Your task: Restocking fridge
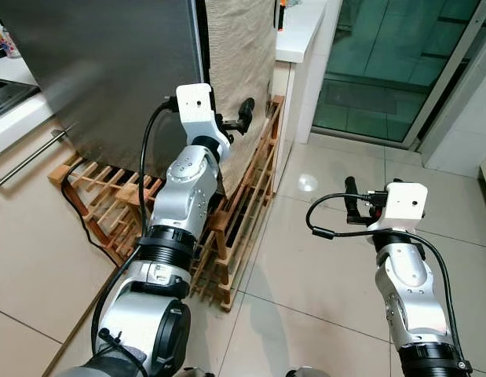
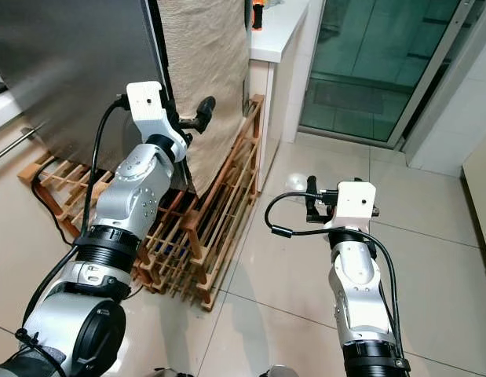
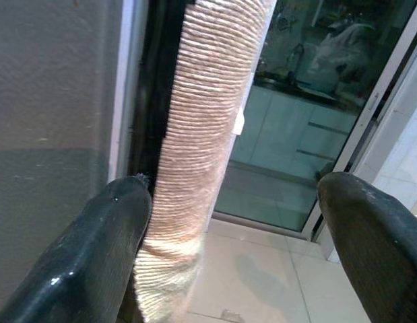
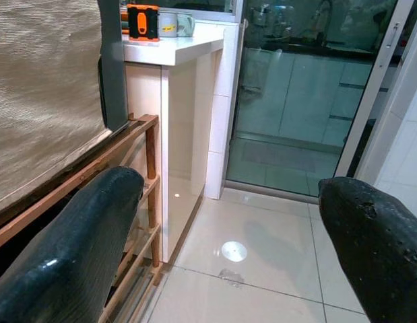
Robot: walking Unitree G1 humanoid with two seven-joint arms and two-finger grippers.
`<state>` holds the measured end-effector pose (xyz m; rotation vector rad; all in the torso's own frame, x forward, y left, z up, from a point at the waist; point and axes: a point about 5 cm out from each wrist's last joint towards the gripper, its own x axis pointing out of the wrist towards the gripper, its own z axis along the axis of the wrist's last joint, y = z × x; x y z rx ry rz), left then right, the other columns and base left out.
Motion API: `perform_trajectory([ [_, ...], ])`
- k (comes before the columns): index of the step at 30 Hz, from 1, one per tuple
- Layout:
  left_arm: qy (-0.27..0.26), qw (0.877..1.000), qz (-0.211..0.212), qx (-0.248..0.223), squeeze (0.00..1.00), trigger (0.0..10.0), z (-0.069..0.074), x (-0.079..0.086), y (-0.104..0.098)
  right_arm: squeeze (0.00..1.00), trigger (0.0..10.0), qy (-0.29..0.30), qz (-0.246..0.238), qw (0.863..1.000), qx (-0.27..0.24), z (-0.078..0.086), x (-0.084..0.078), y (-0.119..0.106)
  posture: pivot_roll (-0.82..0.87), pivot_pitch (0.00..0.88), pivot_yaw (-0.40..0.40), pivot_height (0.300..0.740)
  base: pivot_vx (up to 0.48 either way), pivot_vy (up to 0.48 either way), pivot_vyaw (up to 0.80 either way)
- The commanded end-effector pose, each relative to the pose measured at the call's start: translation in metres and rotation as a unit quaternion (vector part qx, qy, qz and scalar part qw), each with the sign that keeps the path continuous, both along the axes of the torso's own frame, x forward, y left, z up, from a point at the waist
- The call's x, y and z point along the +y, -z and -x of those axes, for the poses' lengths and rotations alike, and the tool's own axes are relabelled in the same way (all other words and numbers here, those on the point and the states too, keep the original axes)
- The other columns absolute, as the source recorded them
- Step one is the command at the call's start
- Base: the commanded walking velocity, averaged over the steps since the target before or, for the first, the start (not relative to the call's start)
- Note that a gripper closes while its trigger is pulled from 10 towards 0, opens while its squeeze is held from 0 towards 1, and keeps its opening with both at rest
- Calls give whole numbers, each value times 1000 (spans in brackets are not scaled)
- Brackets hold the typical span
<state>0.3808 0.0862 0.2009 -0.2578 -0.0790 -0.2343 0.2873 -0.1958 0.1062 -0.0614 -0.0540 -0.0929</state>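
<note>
The fridge (image 1: 109,71) stands at the upper left, showing a grey steel face. A beige woven cloth (image 1: 239,63) hangs down its right side, past a dark seam (image 3: 151,87). My left gripper (image 1: 236,118) is raised at that corner, open, with its fingers (image 3: 120,222) on either side of the cloth's edge (image 3: 201,134) and nothing held. My right gripper (image 1: 360,203) is open and empty, held low over the floor tiles to the right and pointing toward the glass sliding door.
A wooden slatted rack (image 1: 246,212) lies under and beside the fridge, with a black cable (image 1: 78,208) over it. An orange object (image 4: 142,21) sits on the counter. A glass sliding door (image 1: 392,63) is at the far right. A cabinet handle (image 1: 27,161) shows at the left.
</note>
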Motion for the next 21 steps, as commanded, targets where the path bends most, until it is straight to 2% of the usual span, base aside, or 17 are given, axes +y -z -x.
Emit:
perform_trajectory([
  [1,-2,1000,-10,-5,0,10000,-2,1,-4,1000,10000,-8,4,1000,-4,-2,3,-3,-201,0,48,740,0,0,0],
  [12,-23,1000,-2,-2,0,10000,-10,-2,-9,1000,10000,-8,5,1000,-4,-1,3,-3,-211,0,49,740,0,0,0],
  [18,-16,1000,2,4,0,10000,-15,-13,-10,1000,10000,-6,5,1000,-3,0,4,-3,-219,0,51,740,0,0,0],
  [21,12,1000,-2,3,0,10000,-16,-22,-11,1000,10000,-6,4,1000,-3,0,3,-3,-220,0,52,740,0,0,0],
])
